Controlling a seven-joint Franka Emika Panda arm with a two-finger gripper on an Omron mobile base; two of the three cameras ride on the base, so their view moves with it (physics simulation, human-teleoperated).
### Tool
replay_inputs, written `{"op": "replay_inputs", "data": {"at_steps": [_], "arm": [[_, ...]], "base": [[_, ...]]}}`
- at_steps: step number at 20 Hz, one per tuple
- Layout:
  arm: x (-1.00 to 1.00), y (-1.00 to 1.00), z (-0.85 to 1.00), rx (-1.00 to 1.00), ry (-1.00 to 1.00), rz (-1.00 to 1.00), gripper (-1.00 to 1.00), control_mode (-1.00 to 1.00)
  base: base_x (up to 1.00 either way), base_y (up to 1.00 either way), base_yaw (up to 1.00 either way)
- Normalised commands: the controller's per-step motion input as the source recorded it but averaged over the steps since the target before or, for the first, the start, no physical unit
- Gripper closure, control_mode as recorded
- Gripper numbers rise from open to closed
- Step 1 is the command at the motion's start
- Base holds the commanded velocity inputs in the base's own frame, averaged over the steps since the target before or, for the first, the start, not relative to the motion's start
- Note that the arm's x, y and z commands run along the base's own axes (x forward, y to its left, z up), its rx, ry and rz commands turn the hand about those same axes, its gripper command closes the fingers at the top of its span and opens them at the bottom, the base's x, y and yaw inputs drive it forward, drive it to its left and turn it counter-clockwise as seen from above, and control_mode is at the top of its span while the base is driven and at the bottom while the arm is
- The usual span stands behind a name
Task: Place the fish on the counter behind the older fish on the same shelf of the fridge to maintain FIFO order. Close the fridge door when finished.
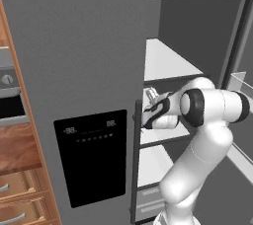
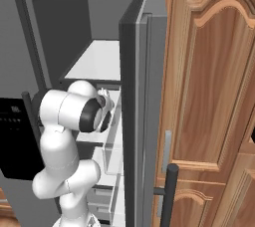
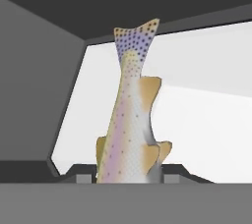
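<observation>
white shelf (image 3: pixel 206 120) lies behind the fish (image 3: pixel 130 120), gripped tail-outward between the closed tool (image 3: pixel 129 176).

Fish (image 3: pixel 130 120): head end cut off by the hand view's lower margin. Hand (image 1: pixel 147 106): fingertips concealed behind the fridge's (image 1: pixel 74 61) dispenser-door edge.

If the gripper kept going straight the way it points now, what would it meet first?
The gripper, shut on the slender speckled silvery fish, points into the fridge over a flat white shelf. The way looks free up to the grey back wall, though depth is unclear.
</observation>
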Motion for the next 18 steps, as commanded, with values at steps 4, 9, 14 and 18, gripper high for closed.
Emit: {"op": "replay_inputs", "data": {"at_steps": [4,9,14,18], "arm": [[0.19,0.0,-0.15,0.0,0.0,0.0,1.0,-1.0],[0.08,0.0,-0.17,0.0,0.0,0.01,1.0,-1.0],[0.1,0.0,-0.15,0.0,0.0,0.01,-1.0,-1.0],[0.08,0.0,-0.1,0.0,0.0,0.0,-1.0,-1.0]], "base": [[0.0,0.0,0.0],[0.0,0.0,0.0],[0.0,0.0,0.0],[0.0,0.0,0.0]]}}
